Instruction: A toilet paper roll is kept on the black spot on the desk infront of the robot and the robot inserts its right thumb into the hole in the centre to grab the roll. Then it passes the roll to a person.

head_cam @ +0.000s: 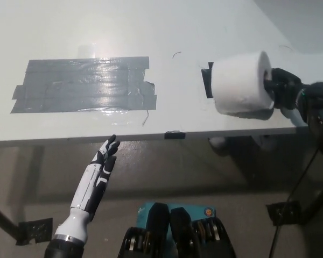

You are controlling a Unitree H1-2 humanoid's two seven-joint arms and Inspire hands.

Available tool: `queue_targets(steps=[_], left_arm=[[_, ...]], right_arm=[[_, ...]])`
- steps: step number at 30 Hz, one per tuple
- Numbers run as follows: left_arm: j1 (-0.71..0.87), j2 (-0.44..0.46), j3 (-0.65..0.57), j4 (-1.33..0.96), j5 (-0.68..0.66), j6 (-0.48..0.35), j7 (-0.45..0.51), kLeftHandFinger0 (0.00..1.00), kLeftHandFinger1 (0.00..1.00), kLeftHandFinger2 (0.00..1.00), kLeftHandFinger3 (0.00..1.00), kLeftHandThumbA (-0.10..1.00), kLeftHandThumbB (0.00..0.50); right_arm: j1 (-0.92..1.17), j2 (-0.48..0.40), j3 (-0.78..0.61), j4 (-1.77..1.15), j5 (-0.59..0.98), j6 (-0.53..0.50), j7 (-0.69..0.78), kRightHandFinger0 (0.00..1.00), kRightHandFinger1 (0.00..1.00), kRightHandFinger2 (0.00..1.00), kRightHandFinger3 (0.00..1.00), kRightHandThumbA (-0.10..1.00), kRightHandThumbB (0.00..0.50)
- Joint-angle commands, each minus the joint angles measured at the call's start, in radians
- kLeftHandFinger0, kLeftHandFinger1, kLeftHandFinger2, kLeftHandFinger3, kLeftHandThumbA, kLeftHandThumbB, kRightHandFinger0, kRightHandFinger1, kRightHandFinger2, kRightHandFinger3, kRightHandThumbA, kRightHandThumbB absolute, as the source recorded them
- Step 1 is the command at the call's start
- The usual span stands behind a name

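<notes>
The white toilet paper roll (239, 81) is lifted off the white desk (151, 32) at the right, tipped on its side with its end facing right. My black right hand (282, 90) is shut on the roll, gripping that right end at the centre hole. Part of the small black spot (205, 80) shows on the desk just left of the roll. Below the desk's front edge at lower left, my white left hand (105, 156) rests open with its fingers pointing up.
A large patch of grey tape (83, 83) covers the desk's left middle. A small black tab (175, 134) sits on the front edge. Below the desk are floor, a black bracket (35, 230) and desk legs.
</notes>
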Motion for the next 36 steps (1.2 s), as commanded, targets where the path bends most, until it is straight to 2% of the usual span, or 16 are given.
queue_targets(steps=[1, 3, 5, 6, 8, 13, 15, 19, 20, 22, 24, 27, 28, 29, 33, 36], left_arm=[[0.001, 0.006, 0.007, -0.024, -0.01, -0.029, -0.005, 1.0, 1.0, 1.0, 1.0, 1.0, 0.068], [0.001, 0.008, 0.005, -0.021, -0.008, -0.033, -0.005, 1.0, 1.0, 1.0, 1.0, 1.0, 0.059], [0.001, 0.008, 0.006, -0.019, -0.014, -0.036, -0.007, 1.0, 1.0, 1.0, 1.0, 1.0, 0.052], [0.001, 0.007, 0.006, -0.02, -0.014, -0.034, -0.008, 1.0, 1.0, 1.0, 1.0, 1.0, 0.05], [0.004, 0.007, 0.008, -0.023, -0.015, -0.032, -0.007, 1.0, 1.0, 1.0, 1.0, 1.0, 0.049], [-0.008, 0.009, 0.01, -0.02, -0.013, -0.032, -0.006, 1.0, 1.0, 1.0, 1.0, 1.0, 0.046], [-0.012, 0.008, 0.011, -0.017, -0.013, -0.038, -0.004, 1.0, 1.0, 1.0, 1.0, 1.0, 0.041], [-0.022, 0.006, 0.015, -0.017, -0.016, -0.031, -0.001, 1.0, 1.0, 1.0, 1.0, 1.0, 0.046], [-0.022, 0.005, 0.015, -0.018, -0.017, -0.029, -0.002, 1.0, 1.0, 1.0, 1.0, 1.0, 0.048], [-0.027, 0.005, 0.015, -0.019, -0.014, -0.029, -0.001, 1.0, 1.0, 1.0, 1.0, 1.0, 0.045], [-0.029, 0.006, 0.016, -0.018, -0.016, -0.032, -0.001, 1.0, 1.0, 1.0, 1.0, 1.0, 0.044], [-0.065, 0.008, 0.019, -0.002, -0.01, -0.037, 0.003, 1.0, 1.0, 1.0, 1.0, 1.0, 0.043], [-0.07, 0.007, 0.02, -0.001, -0.009, -0.033, 0.004, 1.0, 1.0, 1.0, 1.0, 1.0, 0.04], [-0.081, 0.005, 0.019, 0.004, -0.009, -0.032, 0.004, 1.0, 1.0, 1.0, 1.0, 1.0, 0.037], [-0.096, 0.006, 0.018, 0.013, -0.01, -0.041, 0.003, 1.0, 1.0, 1.0, 1.0, 1.0, 0.039], [-0.096, 0.004, 0.019, 0.012, -0.01, -0.037, 0.004, 1.0, 1.0, 1.0, 1.0, 1.0, 0.046]], right_arm=[[0.099, 0.133, -0.474, -0.23, 0.611, 0.219, 0.169, 0.0, 0.4, 0.77, 1.0, -0.1, 0.18], [0.121, 0.169, -0.529, -0.305, 0.665, 0.28, 0.163, 0.0, 0.42, 0.76, 1.0, -0.1, 0.15], [0.144, 0.206, -0.552, -0.396, 0.7, 0.32, 0.153, 0.0, 0.43, 0.77, 1.0, -0.1, 0.143], [0.153, 0.222, -0.553, -0.435, 0.716, 0.324, 0.139, 0.0, 0.43, 0.76, 1.0, -0.1, 0.158], [0.167, 0.246, -0.538, -0.488, 0.772, 0.324, 0.131, 0.0, 0.41, 0.74, 1.0, -0.1, 0.135], [0.201, 0.301, -0.474, -0.651, 0.901, 0.324, 0.069, 0.0, 0.4, 0.73, 1.0, -0.1, 0.161], [0.215, 0.318, -0.45, -0.723, 0.909, 0.324, 0.051, 0.0, 0.31, 0.71, 1.0, -0.1, 0.179], [0.222, 0.332, -0.409, -0.805, 0.95, 0.324, 0.01, 0.0, 0.19, 0.66, 1.0, -0.1, 0.181], [0.229, 0.335, -0.394, -0.829, 0.978, 0.324, -0.01, 0.0, 0.18, 0.68, 1.0, -0.1, 0.176], [0.229, 0.331, -0.367, -0.856, 1.012, 0.324, 0.002, 0.0, 0.2, 0.69, 1.0, -0.1, 0.164], [0.232, 0.335, -0.351, -0.887, 1.047, 0.324, -0.033, 0.0, 0.22, 0.71, 1.0, -0.1, 0.193], [0.205, 0.321, -0.327, -0.908, 1.062, 0.324, -0.033, 0.0, 0.21, 0.71, 1.0, -0.1, 0.181], [0.201, 0.317, -0.313, -0.925, 1.061, 0.324, -0.033, 0.0, 0.16, 0.65, 1.0, -0.1, 0.186], [0.196, 0.31, -0.299, -0.941, 1.074, 0.324, -0.032, 0.0, 0.13, 0.63, 1.0, -0.1, 0.161], [0.206, 0.303, -0.251, -1.011, 1.156, 0.324, -0.097, 0.0, 0.1, 0.64, 1.0, -0.1, 0.182], [0.214, 0.3, -0.23, -1.042, 1.175, 0.324, -0.112, 0.0, 0.17, 0.69, 0.98, -0.1, 0.189]])
